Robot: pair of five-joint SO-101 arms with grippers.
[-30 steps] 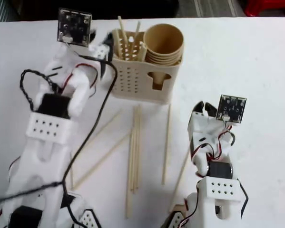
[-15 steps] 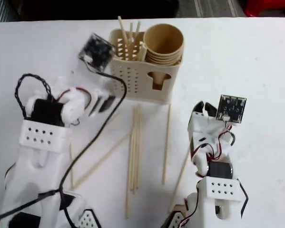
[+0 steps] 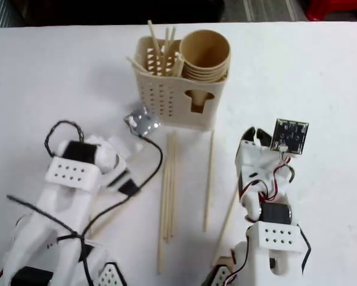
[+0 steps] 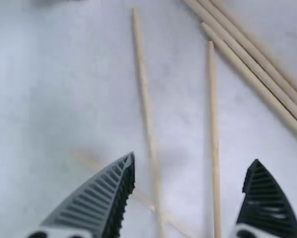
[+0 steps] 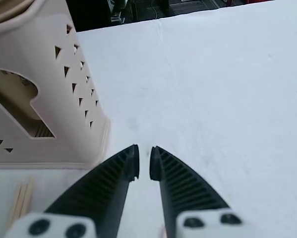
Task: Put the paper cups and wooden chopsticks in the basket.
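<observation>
The perforated beige basket [image 3: 178, 98] stands at the back middle of the table. It holds a stack of paper cups [image 3: 205, 53] and several wooden chopsticks [image 3: 160, 50]. More chopsticks lie loose in front of it: a bundle [image 3: 167, 190], a single one [image 3: 209, 179] and one by the right arm [image 3: 229, 214]. My left gripper [image 3: 123, 183] hangs open just above the table. In the left wrist view it [image 4: 193, 163] straddles two loose chopsticks [image 4: 146, 109] [image 4: 212, 124], beside the bundle [image 4: 252, 64]. My right gripper [image 5: 144, 156] is shut and empty, right of the basket [image 5: 39, 99].
White table all round, with free room on the right and at the far left. The left arm's black cable [image 3: 148, 173] loops over the table near the chopstick bundle. Dark floor and a red object [image 3: 336, 9] lie beyond the far edge.
My left arm has drawn back from the basket's left side toward the near edge and come down over the loose chopsticks. The right arm has stayed still.
</observation>
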